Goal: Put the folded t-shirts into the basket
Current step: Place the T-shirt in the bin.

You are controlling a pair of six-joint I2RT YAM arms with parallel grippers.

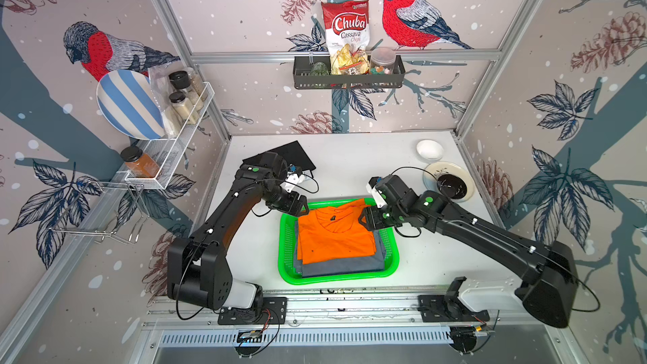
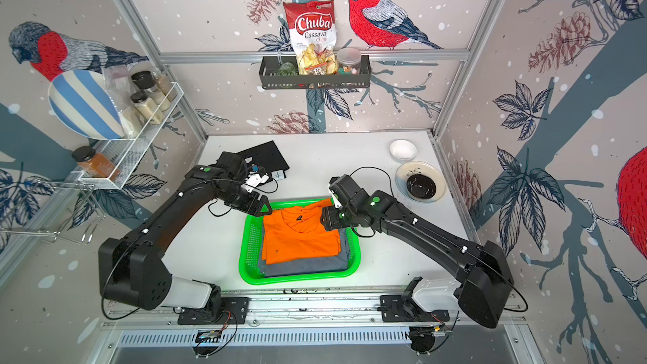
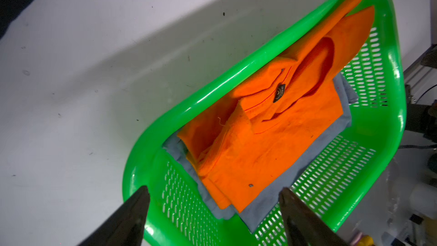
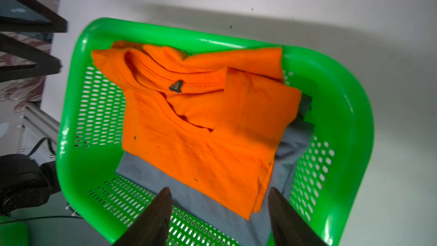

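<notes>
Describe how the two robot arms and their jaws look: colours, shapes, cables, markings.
The left arm and right arm are matte black with boxy shoulder housings, white base segments and white studs along the links. Round green dots mark the joints. Thin black cables loop beside each arm. Each wrist carries a white mount. The jaws are dark, tapered wedges.

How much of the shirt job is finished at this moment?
Done: the grey-blue shirt and, on top, the orange shirt lie in the green basket. In hand: nothing; the left gripper and right gripper hang open above it. Left: the black shirt on the table.
</notes>
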